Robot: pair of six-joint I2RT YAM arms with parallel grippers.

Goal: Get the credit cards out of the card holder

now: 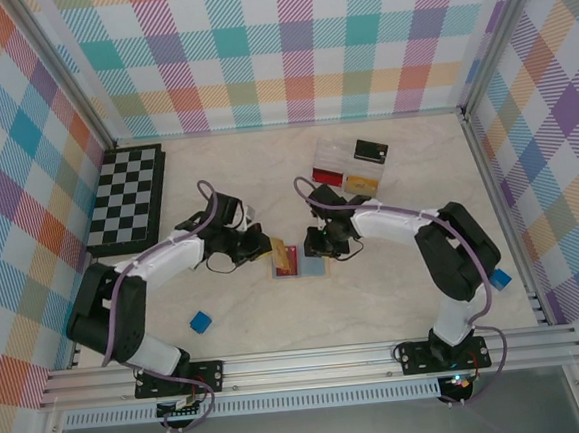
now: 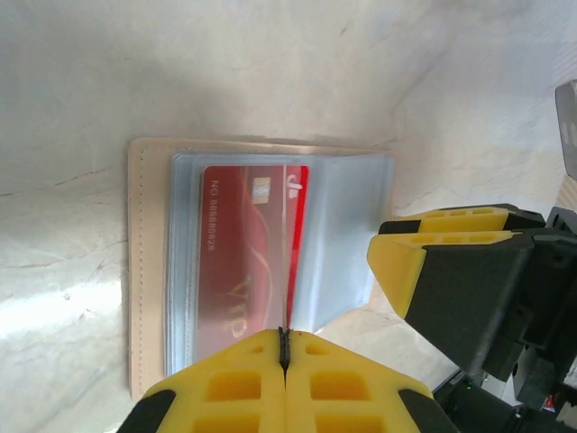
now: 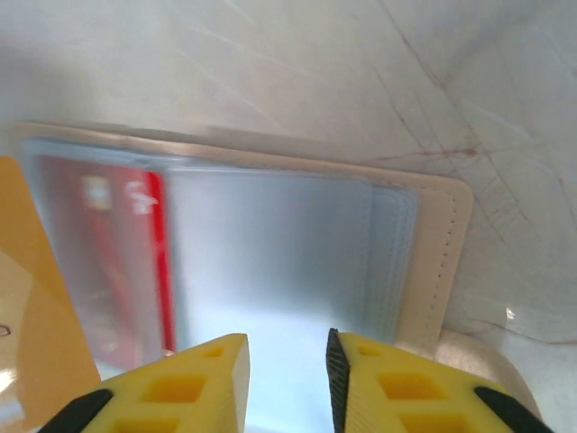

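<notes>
Jaws of left gripper [image 2: 284, 336] were noted shut, apparently on a thin orange card [image 3: 36, 298]. Red card [image 2: 243, 262] was seen sleeved in card holder [image 2: 144, 271], left panel, directly ahead, long axis toward them. Right gripper [image 3: 287, 347] jaws were held apart over the bare right panel.

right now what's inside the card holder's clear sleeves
A red VIP card sits in one panel's sleeve of the card holder. The other panel's sleeves look empty; anything behind the red card is covered.
</notes>
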